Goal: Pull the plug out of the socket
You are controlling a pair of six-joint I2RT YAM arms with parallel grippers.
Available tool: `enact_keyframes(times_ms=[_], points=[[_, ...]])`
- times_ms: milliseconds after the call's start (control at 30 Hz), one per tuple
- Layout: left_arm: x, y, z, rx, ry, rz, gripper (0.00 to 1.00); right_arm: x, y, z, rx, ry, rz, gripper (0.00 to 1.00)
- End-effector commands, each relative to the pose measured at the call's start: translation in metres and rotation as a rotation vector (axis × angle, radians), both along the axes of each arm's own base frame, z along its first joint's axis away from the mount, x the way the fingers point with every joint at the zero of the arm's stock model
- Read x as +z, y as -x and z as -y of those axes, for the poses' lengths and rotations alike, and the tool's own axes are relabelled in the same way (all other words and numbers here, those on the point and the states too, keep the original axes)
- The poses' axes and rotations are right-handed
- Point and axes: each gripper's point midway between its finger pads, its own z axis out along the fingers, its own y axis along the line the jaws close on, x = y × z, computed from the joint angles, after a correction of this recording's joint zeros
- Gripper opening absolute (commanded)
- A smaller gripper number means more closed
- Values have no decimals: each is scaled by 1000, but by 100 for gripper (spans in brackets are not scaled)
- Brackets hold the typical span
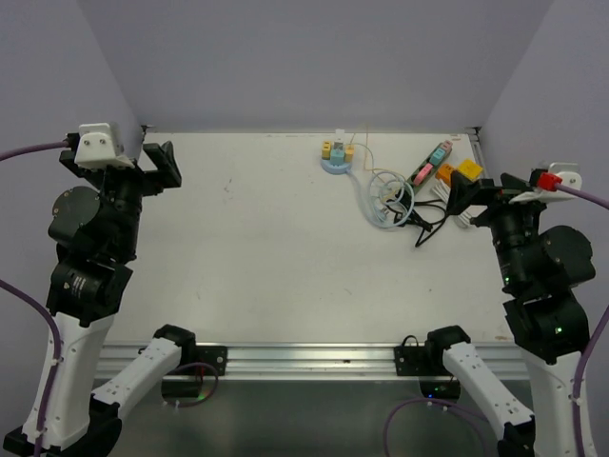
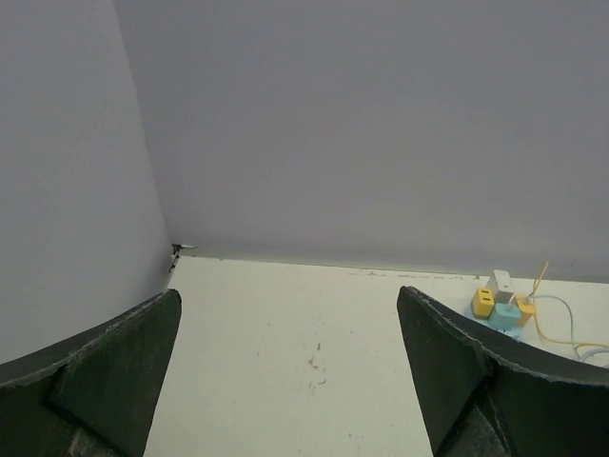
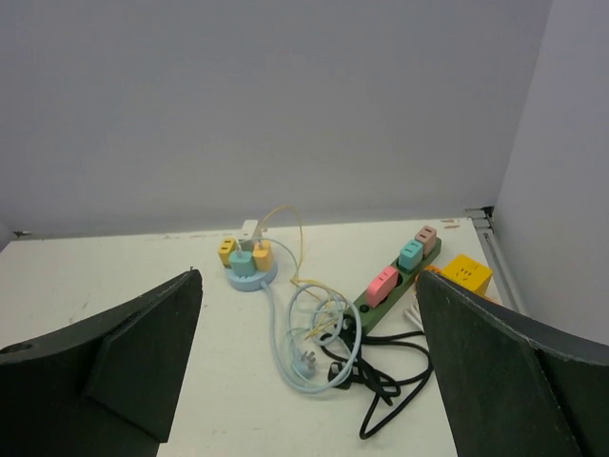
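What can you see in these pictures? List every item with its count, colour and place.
round socket hub: one, light blue, yellow, teal and orange plugs on top, far middle of table
white plug: one, on the hub's far side
power strip: one, dark green, with pink and teal plugs, far right
cube sockets: two, one orange and one yellow, beside the strip
light blue cable: one, looped between hub and strip
black cable: one, tangled at the strip's near end
table: one, white
left hand: one, black fingers, open, left edge
right hand: one, black fingers, open, right edge
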Motion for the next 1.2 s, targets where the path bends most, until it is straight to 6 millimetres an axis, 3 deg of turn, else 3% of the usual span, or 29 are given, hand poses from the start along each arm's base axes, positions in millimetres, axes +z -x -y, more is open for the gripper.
enact_keyframes(times_ms=[0, 100, 333, 433, 467, 567, 600, 667, 700, 733, 800, 833, 867, 900, 933, 1033, 1067, 1100, 1133, 1167], points=[[5, -3, 5, -22, 19, 32, 100, -11, -10, -12, 48, -7, -37, 99], [-4, -6, 9, -35, 26, 16, 100, -22, -20, -21, 81, -12, -82, 99], [-38, -18, 17, -55, 47, -68, 100, -66, -66, -57, 194, -69, -276, 99], [-60, -22, 22, -66, 66, -122, 100, -97, -93, -69, 192, -132, -397, 99], [-72, -25, 24, -71, 66, -151, 100, -120, -109, -77, 204, -135, -479, 99], [-100, -29, 32, -93, 85, -216, 100, -150, -132, -96, 254, -160, -590, 99], [-106, -29, 34, -104, 88, -233, 100, -175, -150, -103, 257, -157, -665, 99], [-125, -31, 37, -105, 104, -285, 100, -194, -166, -114, 289, -152, -712, 99], [-131, -31, 38, -108, 108, -300, 100, -201, -176, -118, 301, -144, -729, 91], [-138, -31, 39, -109, 113, -324, 100, -225, -189, -123, 300, -129, -780, 88], [-152, -31, 42, -115, 114, -365, 100, -238, -209, -130, 301, -105, -781, 79], [-157, -31, 43, -116, 120, -379, 100, -261, -219, -134, 297, -91, -823, 77], [-161, -31, 43, -117, 124, -391, 100, -266, -228, -139, 304, -79, -817, 74], [-164, -30, 45, -122, 127, -401, 100, -266, -237, -140, 301, -67, -806, 72], [-167, -30, 45, -121, 136, -408, 100, -288, -247, -141, 287, -53, -842, 71], [-174, -28, 47, -122, 157, -431, 100, -303, -271, -142, 257, -40, -848, 65], [-177, -28, 47, -124, 160, -439, 100, -326, -276, -142, 244, -32, -892, 64], [-178, -26, 48, -129, 164, -444, 100, -324, -286, -143, 236, -26, -880, 62], [-179, -25, 49, -132, 172, -449, 100, -344, -289, -143, 228, -16, -918, 60], [-181, -24, 49, -131, 173, -455, 100, -350, -292, -142, 219, -13, -928, 60]])
